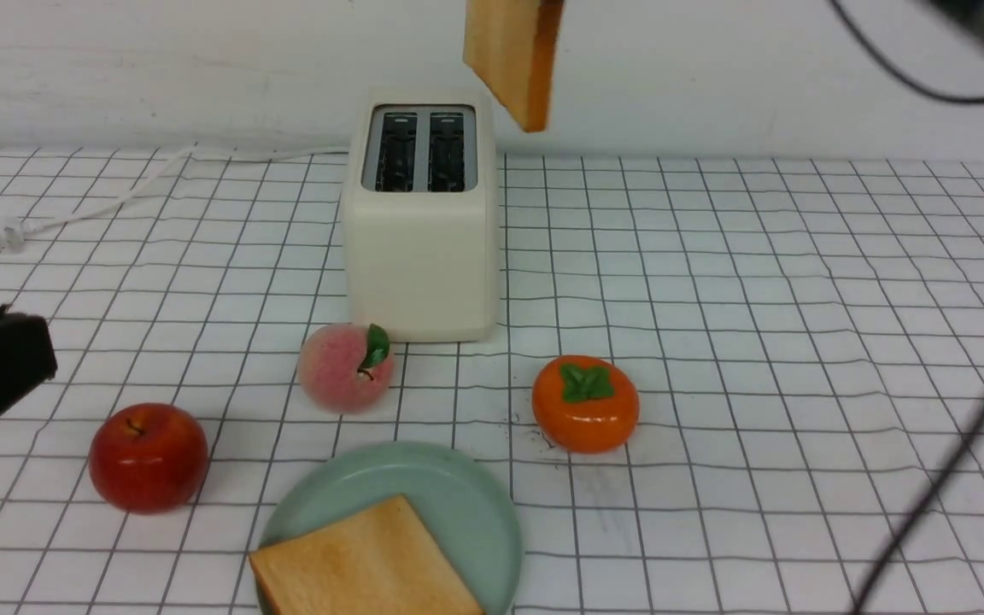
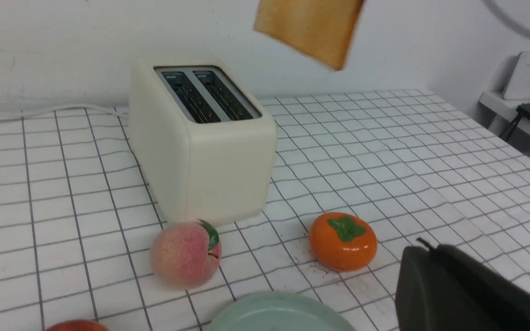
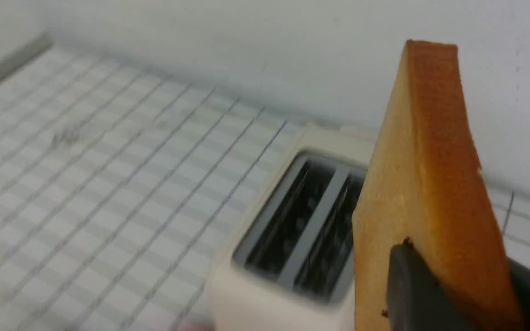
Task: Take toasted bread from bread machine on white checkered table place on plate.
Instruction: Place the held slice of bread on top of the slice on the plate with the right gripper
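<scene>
Above boxy bread machine, flat golden toasted bread

Glossy persimmon, matt plate, wrinkled tablecloth

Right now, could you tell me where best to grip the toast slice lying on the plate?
The toast slice lies flat on the plate, so pinch its left corner, which seems to overhang the rim, coming in low from the left; elsewhere a finger could hardly get beneath it.
</scene>
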{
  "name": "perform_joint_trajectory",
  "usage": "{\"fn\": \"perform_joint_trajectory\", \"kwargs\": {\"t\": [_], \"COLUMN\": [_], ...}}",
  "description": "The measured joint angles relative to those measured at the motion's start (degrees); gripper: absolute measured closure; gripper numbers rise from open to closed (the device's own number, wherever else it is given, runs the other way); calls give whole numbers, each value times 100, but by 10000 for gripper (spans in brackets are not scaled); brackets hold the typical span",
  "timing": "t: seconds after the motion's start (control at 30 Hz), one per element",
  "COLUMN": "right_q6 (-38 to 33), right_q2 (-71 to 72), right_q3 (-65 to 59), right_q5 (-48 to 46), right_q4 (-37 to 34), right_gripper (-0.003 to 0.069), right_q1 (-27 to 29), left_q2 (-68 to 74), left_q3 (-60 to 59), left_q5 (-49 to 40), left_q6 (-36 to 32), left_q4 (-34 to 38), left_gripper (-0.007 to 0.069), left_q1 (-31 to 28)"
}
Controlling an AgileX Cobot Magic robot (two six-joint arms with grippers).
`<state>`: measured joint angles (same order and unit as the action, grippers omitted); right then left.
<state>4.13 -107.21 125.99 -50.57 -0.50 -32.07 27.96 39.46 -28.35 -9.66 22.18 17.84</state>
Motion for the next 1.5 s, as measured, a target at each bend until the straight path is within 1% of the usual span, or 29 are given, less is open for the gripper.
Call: {"fn": "perform_joint_trajectory", "kwargs": {"t": [0.07, 0.13, 0.17, 0.23, 0.27, 0.37, 0.4, 0.43, 0.47, 0.5, 0.53, 0.57, 0.6, 0.67, 0.73, 0.77, 0.8, 0.83, 0.87, 0.97, 1.07, 1.17, 1.27, 1.3, 1.33, 1.37, 1.4, 1.47, 1.5], "right_q6": [-413, -833, -874, -1006, -1022, -1098, -1286, -1424, -1424, -1665, -1836, -1874, -2299, -2806, -3481, -4000, -4261, -4379, -4754, -5044, -5117, -5131, -5143, -5143, -5143, -5143, -5143, -5143, -5143], "right_q2": [243, 632, 689, 1103, 1139, 1658, 1939, 2054, 2074, 2156, 2162, 2162, 2088, 1954, 1714, 1546, 1427, 1366, 1121, 681, 297, 33, -149, -199, -260, -260, -279, -279, -279], "right_q3": [6, -12, -30, -392, -442, -1348, -2091, -2533, -2621, -3318, -3727, -3727, -4473, -4904, -5360, -5539, -5621, -5651, -5715, -5729, -5729, -5729, -5729, -5729, -5729, -5729, -5731, -5731, -5731], "right_q5": [-620, -1784, -1837, -2114, -2114, -2141, -2126, -2040, -2010, -1689, -1447, -1398, -974, -659, -387, -239, -180, -168, -118, -78, 28, 67, 196, 261, 421, 442, 594, 721, 721], "right_q4": [-235, -529, -573, -879, -944, -1426, -2018, -2373, -2373, -2964, -3341, -3416, -4123, -4828, -5784, -6337, -6682, -6838, -7394, -8088, -8331, -8355, -8350, -8330, -8281, -8271, -8177, -8024, -7996], "right_gripper": [531, 531, 531, 531, 531, 531, 531, 531, 531, 531, 531, 531, 531, 531, 531, 531, 531, 531, 531, 531, 533, 533, 507, 490, 441, 433, 366, 280, 280], "right_q1": [-7, 24, 39, 105, 113, 125, 125, 125, 125, 125, 125, 125, 125, 125, 125, 125, 125, 125, 125, 125, 125, 125, 125, 125, 125, 125, 125, 142, 149], "left_q2": [0, 0, 0, 0, 0, 0, 0, 0, 0, 0, -23, -27, -69, -103, -110, -115, -115, -115, -115, -115, -115, -115, -115, -115, -115, -115, -115, -115, -115], "left_q3": [0, 0, 0, 0, 0, 0, 0, 0, 0, 0, 0, 0, 0, 0, 0, 0, 0, 0, 0, 0, 0, 0, 0, 0, 0, 0, 0, 0, 0], "left_q5": [-80, -430, -430, -929, -964, -1311, -1367, -1362, -1362, -1339, -1318, -1318, -1282, -1234, -1228, -1228, -1221, -1221, -1221, -1214, -1209, -1209, -1209, -1209, -1209, -1209, -1209, -1209, -1209], "left_q6": [0, 0, 0, 0, 0, 0, 0, 0, 0, 0, 0, 0, 0, 0, 0, 0, 0, 0, 0, 0, 0, 0, 0, 0, 0, 0, 0, 0, 0], "left_q4": [0, -10, -10, -10, -10, -29, -48, -48, -48, -58, -60, -65, -71, -71, -71, -71, -71, -71, -71, -71, -71, -71, -71, -76, -76, -76, -76, -76, -76], "left_gripper": [638, 638, 638, 638, 638, 638, 638, 638, 638, 638, 638, 638, 638, 638, 638, 638, 638, 638, 638, 638, 638, 638, 638, 638, 638, 638, 638, 638, 638], "left_q1": [0, 0, 0, 0, 0, 0, 0, 0, 0, 0, 0, 0, 0, 0, 0, 0, 0, 0, 0, 0, 0, 0, 0, 0, 0, 0, 0, 0, 0]}}
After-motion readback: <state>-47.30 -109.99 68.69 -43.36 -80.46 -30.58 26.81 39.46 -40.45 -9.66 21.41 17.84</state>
